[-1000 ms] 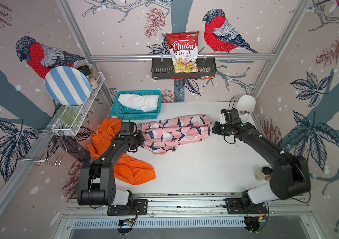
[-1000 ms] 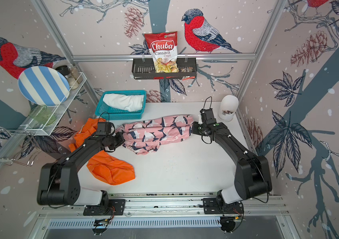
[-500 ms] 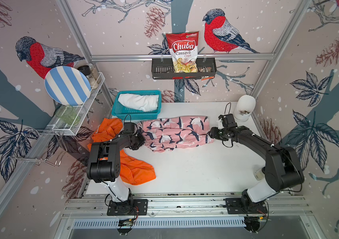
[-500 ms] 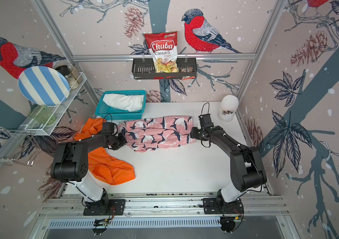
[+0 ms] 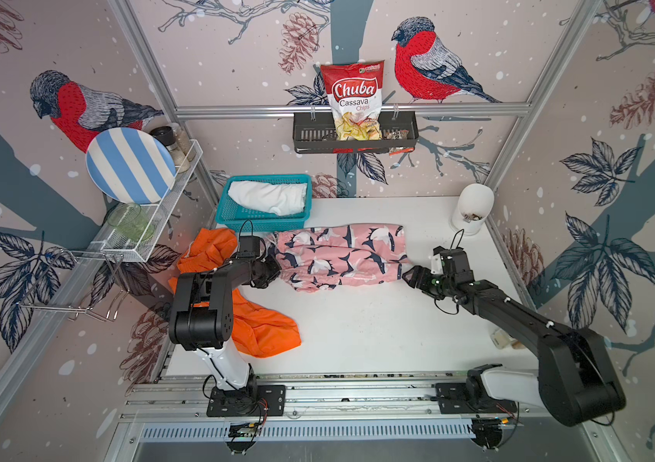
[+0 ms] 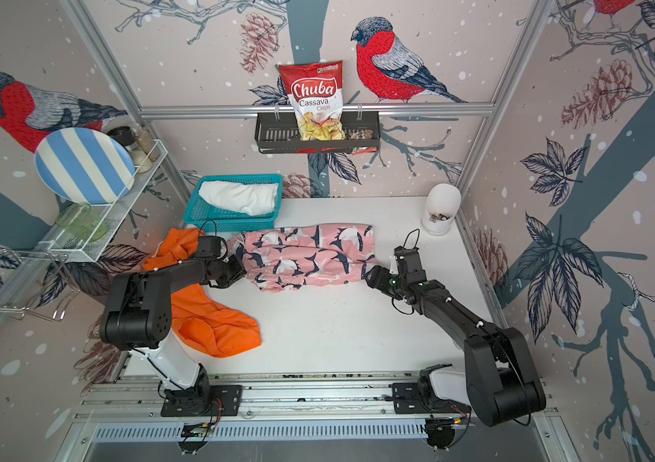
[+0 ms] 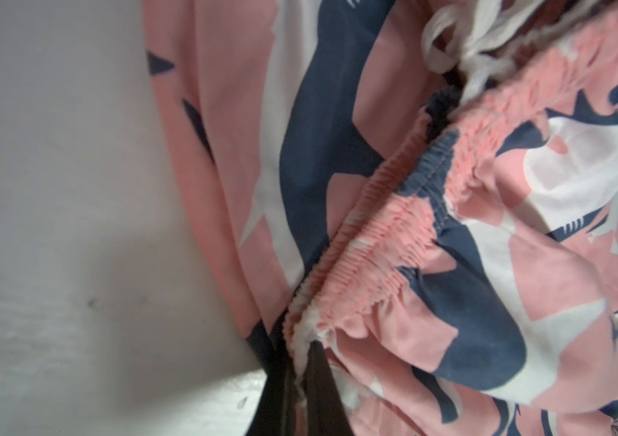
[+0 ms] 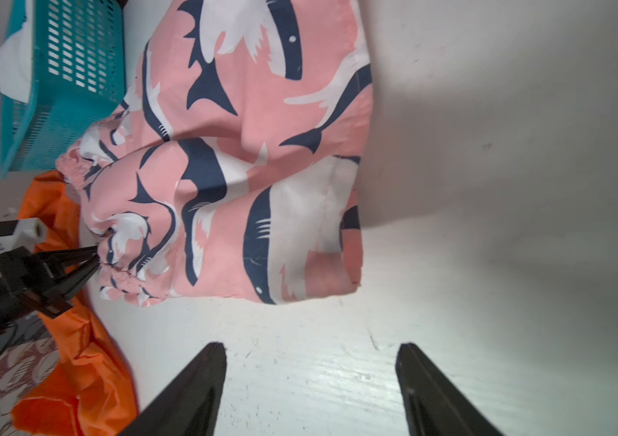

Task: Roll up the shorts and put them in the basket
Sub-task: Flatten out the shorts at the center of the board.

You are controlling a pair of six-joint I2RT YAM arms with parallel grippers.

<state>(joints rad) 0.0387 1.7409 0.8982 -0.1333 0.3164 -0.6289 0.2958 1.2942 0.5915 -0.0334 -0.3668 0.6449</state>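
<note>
The pink shark-print shorts [image 5: 337, 256] [image 6: 305, 256] lie stretched across the middle of the white table. My left gripper [image 5: 275, 268] [image 6: 241, 270] [image 7: 301, 362] is shut on their gathered waistband [image 7: 382, 264] at the left end. My right gripper [image 5: 407, 276] [image 6: 369, 276] [image 8: 311, 345] stands open just off the leg hem [image 8: 352, 226], with only bare table between its fingers. The orange shorts [image 5: 261, 324] [image 6: 213, 320] [image 8: 73, 377] lie crumpled under the left arm. The white shorts [image 5: 267, 196] [image 6: 239, 196] rest in the teal basket [image 5: 265, 222] [image 6: 229, 218].
A white jar [image 5: 473, 208] stands at the back right corner. A wire shelf [image 5: 157, 224] with a striped plate [image 5: 129, 164] hangs on the left wall. A black rack [image 5: 353, 140] with a chips bag is on the back wall. A small object [image 5: 503, 340] sits by the table's right edge.
The pink shorts came down from being held up between both grippers onto the table. My right gripper opened, let go of the hem and drew back a little.
</note>
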